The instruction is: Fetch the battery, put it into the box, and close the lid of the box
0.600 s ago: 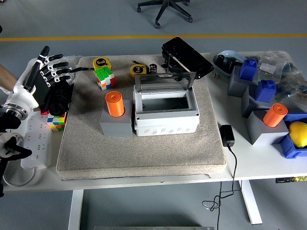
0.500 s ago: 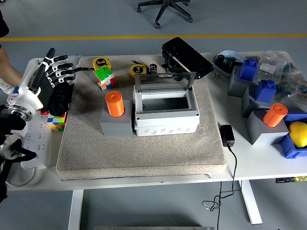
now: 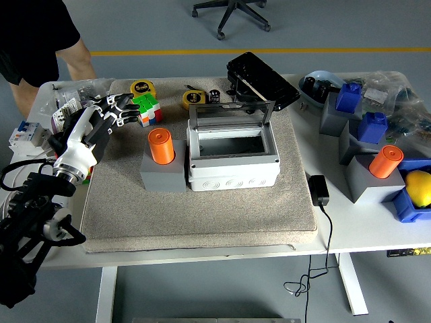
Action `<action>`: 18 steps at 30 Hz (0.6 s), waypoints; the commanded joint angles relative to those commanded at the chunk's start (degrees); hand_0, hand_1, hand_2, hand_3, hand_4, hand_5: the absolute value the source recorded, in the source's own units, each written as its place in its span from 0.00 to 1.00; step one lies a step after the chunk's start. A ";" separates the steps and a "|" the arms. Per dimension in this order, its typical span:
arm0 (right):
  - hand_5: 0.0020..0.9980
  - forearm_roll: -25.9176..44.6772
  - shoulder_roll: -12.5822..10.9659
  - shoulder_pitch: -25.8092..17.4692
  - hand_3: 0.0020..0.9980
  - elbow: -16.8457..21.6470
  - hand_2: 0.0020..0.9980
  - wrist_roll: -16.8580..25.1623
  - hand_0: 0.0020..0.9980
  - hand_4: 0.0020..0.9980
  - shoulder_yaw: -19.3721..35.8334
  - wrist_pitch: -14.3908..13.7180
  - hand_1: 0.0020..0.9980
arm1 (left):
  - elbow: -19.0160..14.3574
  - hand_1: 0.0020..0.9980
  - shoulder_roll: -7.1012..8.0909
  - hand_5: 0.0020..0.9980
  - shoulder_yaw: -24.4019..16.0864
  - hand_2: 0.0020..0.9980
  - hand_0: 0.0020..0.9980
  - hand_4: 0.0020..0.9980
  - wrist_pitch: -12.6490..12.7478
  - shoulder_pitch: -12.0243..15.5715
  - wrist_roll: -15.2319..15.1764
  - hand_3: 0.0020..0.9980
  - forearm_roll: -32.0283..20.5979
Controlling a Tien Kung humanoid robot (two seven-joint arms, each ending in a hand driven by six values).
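An orange cylindrical battery (image 3: 161, 145) stands upright in a grey block holder (image 3: 163, 173) on the beige mat. Just to its right sits the white box (image 3: 232, 161), with its clear-framed lid (image 3: 231, 114) raised at the back and the inside bare. My left hand (image 3: 113, 113) hovers at the mat's left edge, fingers spread and holding nothing. It is left of and slightly beyond the battery, close to a Rubik's cube (image 3: 147, 109). The right arm is out of view.
A person in a black shirt (image 3: 40, 33) stands at the far left corner. Two tape measures (image 3: 142, 88) and a black device (image 3: 261, 79) lie behind the box. A second orange cylinder (image 3: 386, 161), blue blocks, a yellow ball (image 3: 419, 187) and a power adapter (image 3: 318, 190) sit at right.
My left arm has swung right, from over the power strip to the mat's left edge near the cube. A person has stepped into view at the top left.
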 joint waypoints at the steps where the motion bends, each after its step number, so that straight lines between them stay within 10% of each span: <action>1: 0.62 -0.05 -0.04 0.06 0.60 0.04 0.66 -0.01 0.73 1.00 -0.01 -0.01 0.67 | 0.37 0.68 -0.29 0.47 0.97 0.67 0.68 1.00 0.74 -0.24 -0.88 0.65 -0.15; 18: 0.62 0.19 -0.08 0.05 0.60 0.16 0.66 -0.33 0.73 1.00 -1.07 -0.11 0.67 | 4.07 0.64 -2.66 0.34 8.28 0.63 0.64 1.00 4.01 -2.15 -5.55 0.61 1.17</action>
